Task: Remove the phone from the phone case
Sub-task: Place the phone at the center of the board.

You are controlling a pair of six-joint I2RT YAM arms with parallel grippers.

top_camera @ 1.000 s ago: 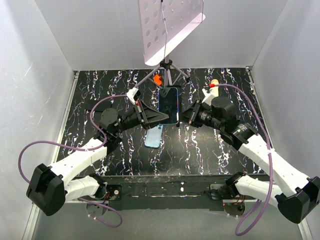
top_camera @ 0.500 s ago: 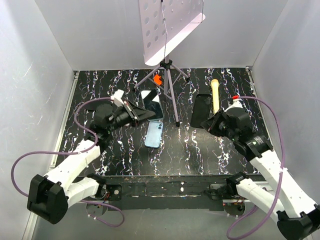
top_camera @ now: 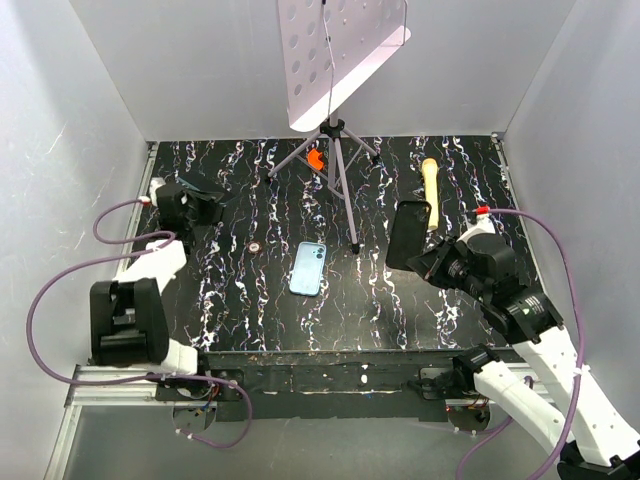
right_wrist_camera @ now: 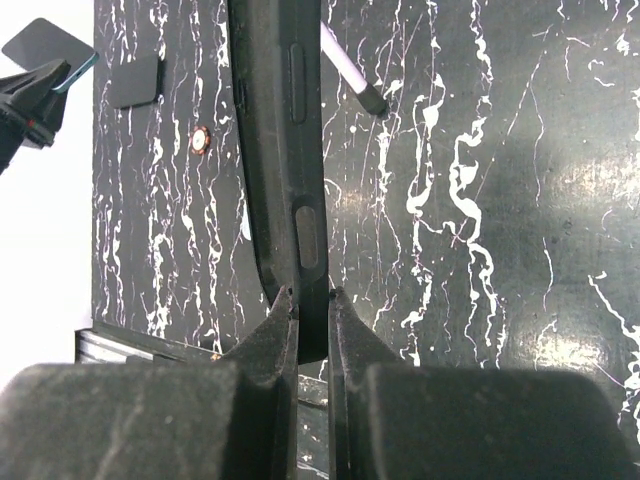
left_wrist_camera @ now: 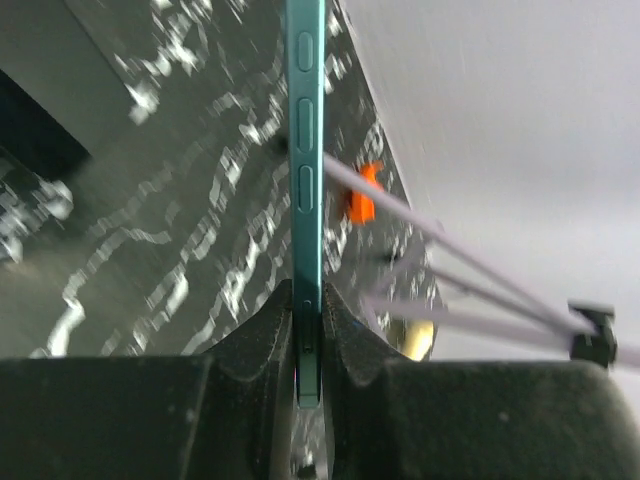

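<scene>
Teal-edged phone (left_wrist_camera: 305, 150): clamped edge-on in the left pincer (left_wrist_camera: 308, 300), far left of the tripod (top_camera: 335, 150) near the left wall, out of its case.
Black case (right_wrist_camera: 275, 150): empty and slightly bowed, pinched at its rim by the right pincer (right_wrist_camera: 308, 300), held off the table to the right of the tripod.
Left wrist view: shows the side buttons along the phone's thin edge, which cannot be made out from overhead.
Right wrist view: shows button bumps on the case's rim and, far off, the phone's dark face in the other pincer.
Overhead view: shows the arms well apart, with the tripod between them.
Light blue phone (top_camera: 308, 268): flat on the table in front of the tripod, touched by nothing.
Copper disc (top_camera: 255, 246): front-left of the tripod.
Yellow-handled tool (top_camera: 430, 180): right of the tripod, behind the case.
Orange tag (top_camera: 315, 160): at the tripod's legs.
Perforated board (top_camera: 340, 50): on top of the tripod, covering part of the back wall.
Table (top_camera: 240, 300): black marble pattern with white veins.
Walls (top_camera: 80, 120): plain white on three sides.
</scene>
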